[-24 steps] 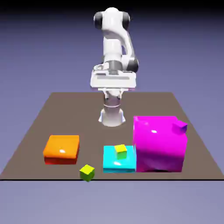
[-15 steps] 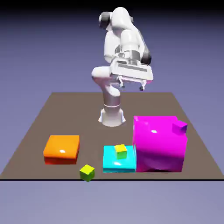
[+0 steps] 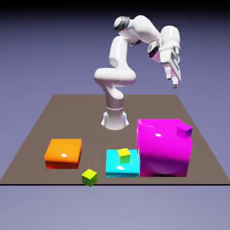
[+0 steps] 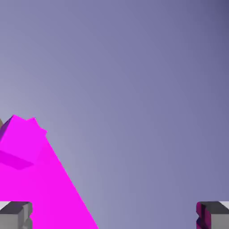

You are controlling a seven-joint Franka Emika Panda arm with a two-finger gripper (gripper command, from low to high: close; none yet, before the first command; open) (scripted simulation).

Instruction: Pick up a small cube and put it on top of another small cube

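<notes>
The brown tabletop point(image 3: 67, 117) lies bare at upper left; the open, empty pincer point(image 3: 174, 81) hangs above the magenta block point(image 3: 161, 148) at right.

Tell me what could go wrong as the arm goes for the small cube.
No teal cube shows in either view; it may lie hidden behind the magenta block, so the reach could go in blind. The open gripper hangs above that block, whose top bears a small purple cube: a descent there could knock it off.
</notes>
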